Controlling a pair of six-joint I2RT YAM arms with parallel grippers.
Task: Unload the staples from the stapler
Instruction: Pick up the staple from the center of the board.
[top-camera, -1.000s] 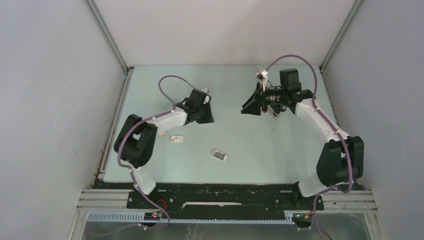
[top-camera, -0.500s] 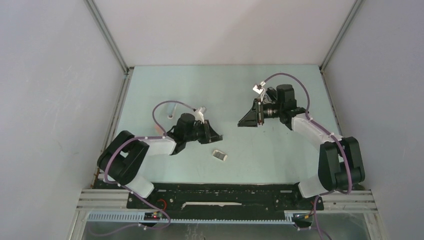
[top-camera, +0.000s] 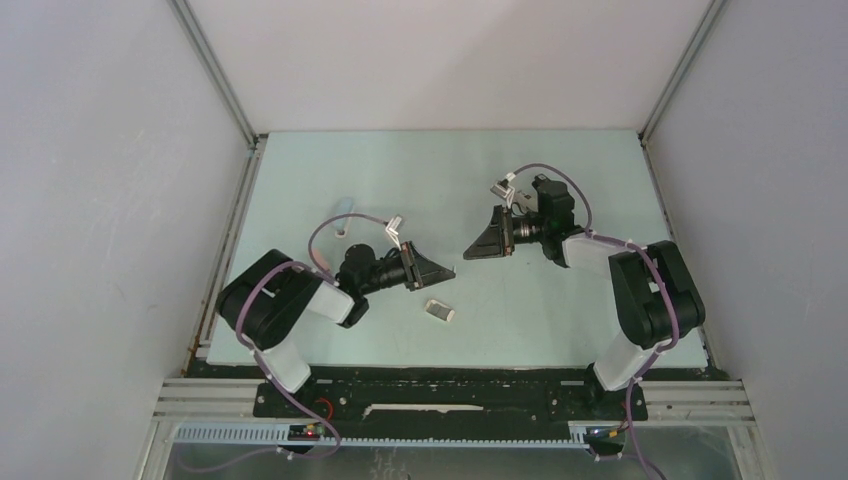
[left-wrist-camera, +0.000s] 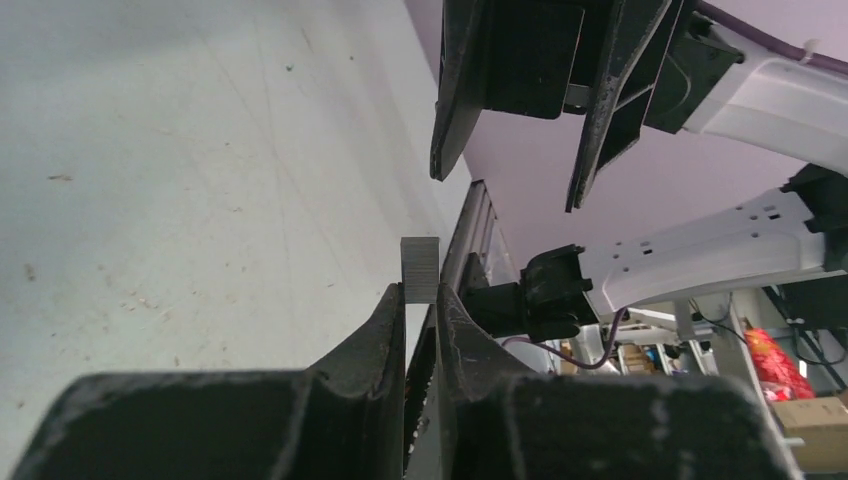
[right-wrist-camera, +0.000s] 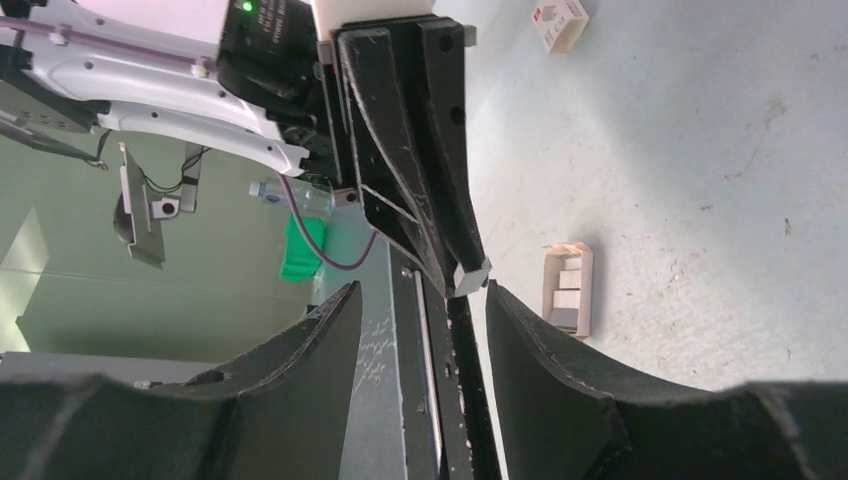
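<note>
table (top-camera: 560, 180): work surface; the open box on it is the reference for every place below.
left gripper (left-wrist-camera: 420, 298): raised off the table, near the open box on its far side; jaws narrow, pinched on the staples.
right gripper (right-wrist-camera: 422, 295): beyond the left gripper from the open box, aimed tip to tip at it; jaws wide, holding nothing.
reason for pose: judged a hand-over or a steadying position, as the wide jaws frame the pinched strip.
closed box (right-wrist-camera: 558, 22): on the table, well apart from the open box; contents cannot be told.
open box (right-wrist-camera: 548, 295): tray lying flat, top open; holds grey blocks (right-wrist-camera: 567, 300), probably staple strips.
staples (left-wrist-camera: 420, 262): one short grey strip, upright between the left fingertips, above the table and outside the open box.
judged step: strip already extracted; placing it remains.
</note>
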